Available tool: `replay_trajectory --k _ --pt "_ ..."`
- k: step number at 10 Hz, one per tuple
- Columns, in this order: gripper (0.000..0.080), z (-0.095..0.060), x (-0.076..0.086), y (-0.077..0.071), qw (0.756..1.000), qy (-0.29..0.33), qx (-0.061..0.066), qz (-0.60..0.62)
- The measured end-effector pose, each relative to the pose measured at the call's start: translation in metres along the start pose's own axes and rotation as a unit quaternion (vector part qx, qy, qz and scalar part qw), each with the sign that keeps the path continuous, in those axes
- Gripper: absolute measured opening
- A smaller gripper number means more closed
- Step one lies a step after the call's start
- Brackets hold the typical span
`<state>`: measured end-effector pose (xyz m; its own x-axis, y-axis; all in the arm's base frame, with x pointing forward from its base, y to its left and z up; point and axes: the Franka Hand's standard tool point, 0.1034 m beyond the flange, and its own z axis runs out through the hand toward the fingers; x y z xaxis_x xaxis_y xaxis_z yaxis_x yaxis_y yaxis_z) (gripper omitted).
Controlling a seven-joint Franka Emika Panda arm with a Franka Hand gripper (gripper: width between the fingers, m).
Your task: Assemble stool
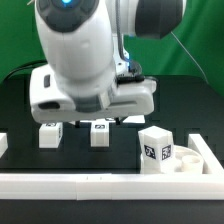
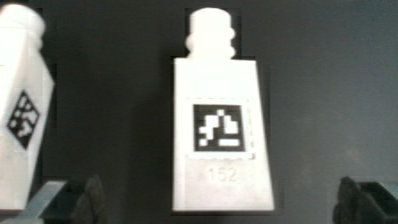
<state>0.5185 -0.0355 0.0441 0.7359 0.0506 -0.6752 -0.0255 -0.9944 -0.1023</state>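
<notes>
We see gripper (image 2: 214, 203) over black table (image 1: 15, 112), fingers (image 2: 61, 200) spread wide, pinching nothing. Leg (image 2: 221, 120) lies flat between fingers, untouched, tag up, peg end away from them. Second leg (image 2: 22, 95) lies beside it, apart. In exterior view, third leg (image 1: 152, 146) stands on round seat, at that view's right, near border rails (image 1: 60, 183).
</notes>
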Motion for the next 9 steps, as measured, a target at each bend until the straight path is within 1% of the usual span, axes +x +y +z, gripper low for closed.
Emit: replay_trajectory --k 1,2,3,6,8,9 --pt "0.0649 -0.001 0.0 0.002 0.999 -0.053 -0.004 0.006" --pt "0.0649 0.001 0.005 0.003 0.997 -0.072 -0.006 0.017" --pt "0.0649 0.004 0.005 0.001 0.996 -0.082 -0.007 0.037" --pt "0.0649 0.004 0.005 0.003 0.996 -0.081 -0.006 0.042" --pt "0.0649 0.015 -0.001 0.007 0.991 -0.122 -0.001 0.059" --pt "0.0649 0.017 -0.003 0.01 0.987 -0.15 0.003 0.064"
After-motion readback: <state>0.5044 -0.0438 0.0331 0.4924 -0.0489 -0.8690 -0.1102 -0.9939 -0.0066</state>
